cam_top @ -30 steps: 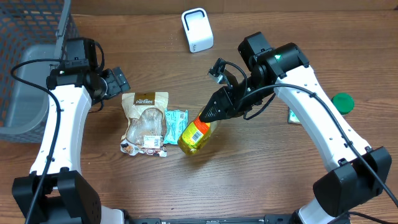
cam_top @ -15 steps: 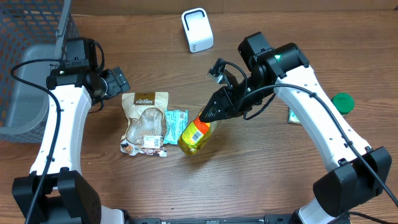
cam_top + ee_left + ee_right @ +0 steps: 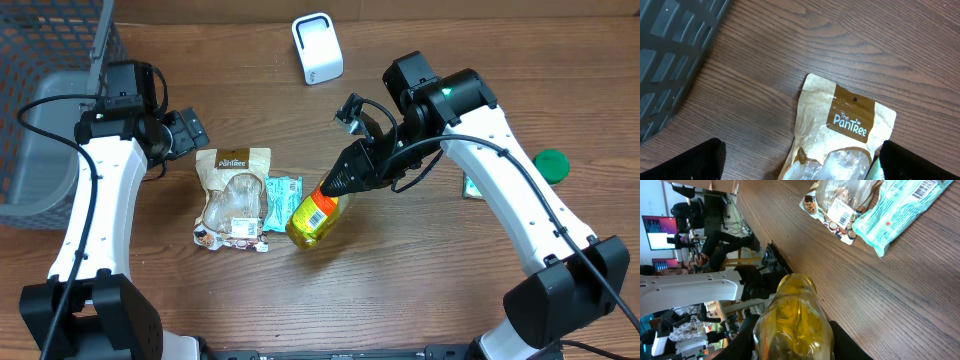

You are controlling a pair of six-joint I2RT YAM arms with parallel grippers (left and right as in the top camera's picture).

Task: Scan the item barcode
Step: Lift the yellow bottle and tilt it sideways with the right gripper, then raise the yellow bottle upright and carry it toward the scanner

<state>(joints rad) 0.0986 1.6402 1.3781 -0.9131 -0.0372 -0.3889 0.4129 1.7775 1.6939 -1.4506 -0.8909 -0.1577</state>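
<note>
The right pincer [image 3: 337, 183] clamps the neck end of a yellow bottle [image 3: 313, 218] high over the counter [image 3: 420, 290], well apart from the white scanner [image 3: 317, 48] at the far edge — its orange label, apparently bearing the barcode, wants turning squarely toward the scanner's face. The left pincer [image 3: 190, 132] hangs wide open above the PanTree pouch [image 3: 232, 190]

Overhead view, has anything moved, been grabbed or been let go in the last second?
Nothing visibly changed. The right gripper stays clamped on the yellow bottle, and the left gripper stays open beside the brown pouch.
</note>
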